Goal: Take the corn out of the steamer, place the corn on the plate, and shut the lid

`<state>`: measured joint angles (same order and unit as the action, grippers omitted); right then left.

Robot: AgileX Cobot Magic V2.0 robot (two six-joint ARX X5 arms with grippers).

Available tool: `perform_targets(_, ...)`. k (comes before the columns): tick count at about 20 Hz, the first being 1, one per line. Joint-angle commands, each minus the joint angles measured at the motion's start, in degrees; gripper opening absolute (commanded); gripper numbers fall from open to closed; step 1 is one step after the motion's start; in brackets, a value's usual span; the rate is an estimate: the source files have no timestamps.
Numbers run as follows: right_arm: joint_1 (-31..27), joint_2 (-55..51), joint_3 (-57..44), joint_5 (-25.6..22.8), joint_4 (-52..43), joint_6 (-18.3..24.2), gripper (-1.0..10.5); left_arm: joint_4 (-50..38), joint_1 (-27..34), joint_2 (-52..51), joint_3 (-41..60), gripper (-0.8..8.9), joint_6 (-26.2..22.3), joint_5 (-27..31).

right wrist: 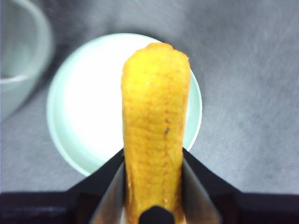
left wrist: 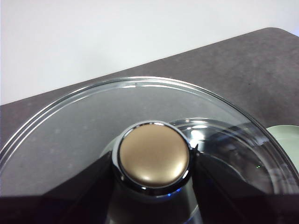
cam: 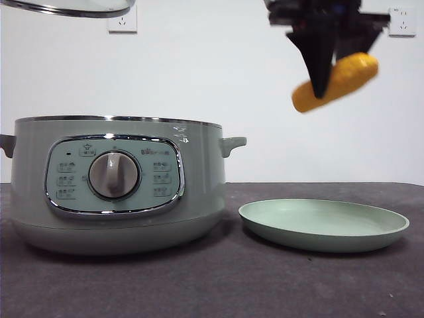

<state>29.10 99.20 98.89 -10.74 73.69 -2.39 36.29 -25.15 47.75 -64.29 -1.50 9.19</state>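
The corn (cam: 344,78) is out of the steamer (cam: 199,192), pinched in the right gripper (cam: 321,83) fingers, high above the plate (cam: 324,228) towards the surface's right edge. Left gripper (left wrist: 154,186) grips the raised lid (left wrist: 93,130) by its knob. Placing and closing remain.

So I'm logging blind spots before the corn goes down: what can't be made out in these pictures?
- Inside of the steamer: front view is level, its wall hides it.
- The lid: cut off by the front view's top edge.
- Left gripper: out of the front view, above its top edge.
- Corn: its near end runs off the right wrist view's bottom edge.
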Motion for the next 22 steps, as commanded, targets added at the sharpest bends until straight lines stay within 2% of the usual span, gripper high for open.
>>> perform_targets(1,-1.05,-2.12,-9.29,-0.07,-5.81,-1.05,-0.1,-4.13,0.07,0.13,-0.81,-0.09,-0.02,-2.05)
perform_targets(6,-1.77,-4.55,-28.26,0.28,-24.65,-2.12,-0.1,-5.27,0.02,1.7,-0.81,-0.09,0.02,-2.23)
perform_targets(12,-1.62,-4.55,-38.64,2.47,-41.38,-2.75,-0.1,-5.25,0.02,2.49,-0.81,-0.09,0.22,-3.72)
perform_targets(16,-1.92,-3.74,-40.81,4.79,-45.48,-2.71,-0.1,-5.27,0.02,2.78,-0.81,-0.09,0.42,-3.76)
perform_targets(22,-2.1,-1.68,-40.81,4.85,-46.21,-2.64,0.1,-5.29,0.02,2.99,-0.81,-0.09,0.44,-5.22)
